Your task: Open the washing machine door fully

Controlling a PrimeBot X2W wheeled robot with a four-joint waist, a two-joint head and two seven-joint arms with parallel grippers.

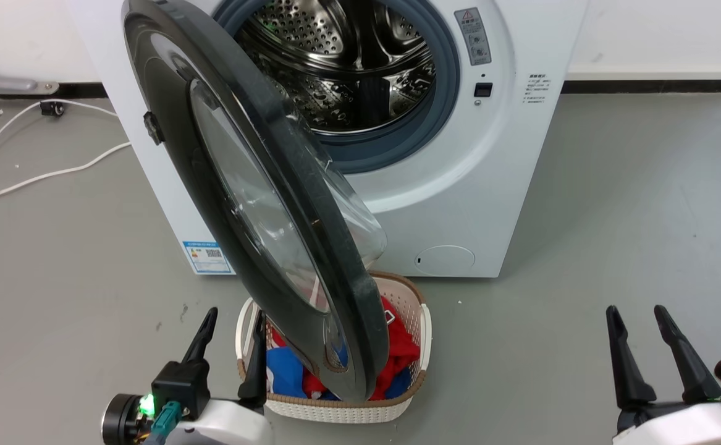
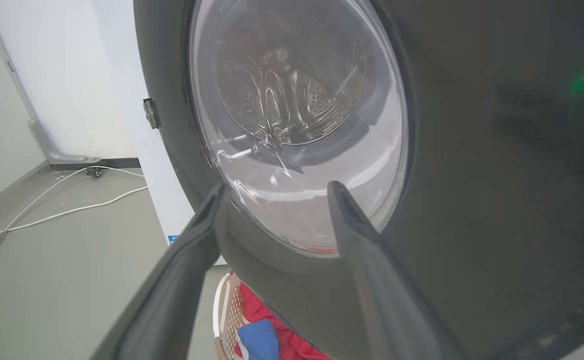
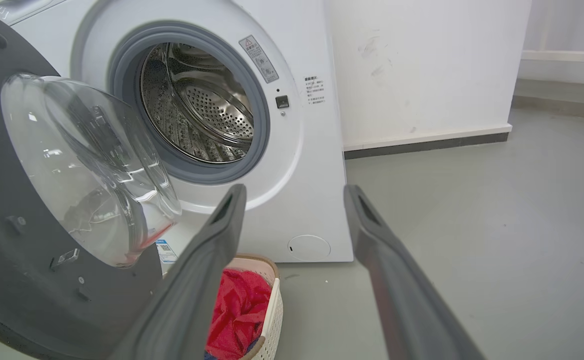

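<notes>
over the white slatted laundry basket (image 1: 335, 411), the glossy black round glass-bowled washing machine door (image 1: 255, 204) hangs half open off the white box-shaped washing machine (image 1: 459, 204). left claw (image 1: 235, 314) spread, empty, beside its outer face; right claw (image 1: 636, 309) likewise, well apart. next likely: swing it further left.

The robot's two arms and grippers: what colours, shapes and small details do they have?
The left gripper and the right gripper each have two long, dark, tapering jaws on a black base. The left forearm and the right forearm wear pale white shells. By the left wrist are a glowing green light, a teal connector and a round black cylinder.
</notes>
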